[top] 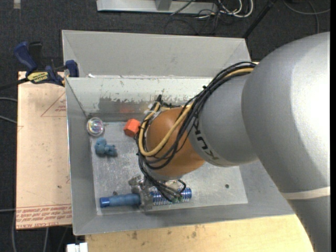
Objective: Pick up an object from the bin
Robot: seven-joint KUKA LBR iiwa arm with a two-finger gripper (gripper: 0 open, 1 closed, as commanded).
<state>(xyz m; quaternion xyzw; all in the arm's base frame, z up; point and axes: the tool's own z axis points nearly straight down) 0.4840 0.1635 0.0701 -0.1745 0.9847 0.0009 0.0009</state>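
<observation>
The gripper (143, 194) is sitting low in the bin (79, 156); whether it is spread or closed, I cannot tell. A blue stick (118, 200) is lying right at its tip, pointing left. It is probably light, stiff and slippery, so it is best gripped across its shaft.

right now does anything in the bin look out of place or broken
Nothing stands out. The clear ball, orange block and blue figure lie apart on the bin floor; the tool is low at a blue stick by the near wall.
</observation>
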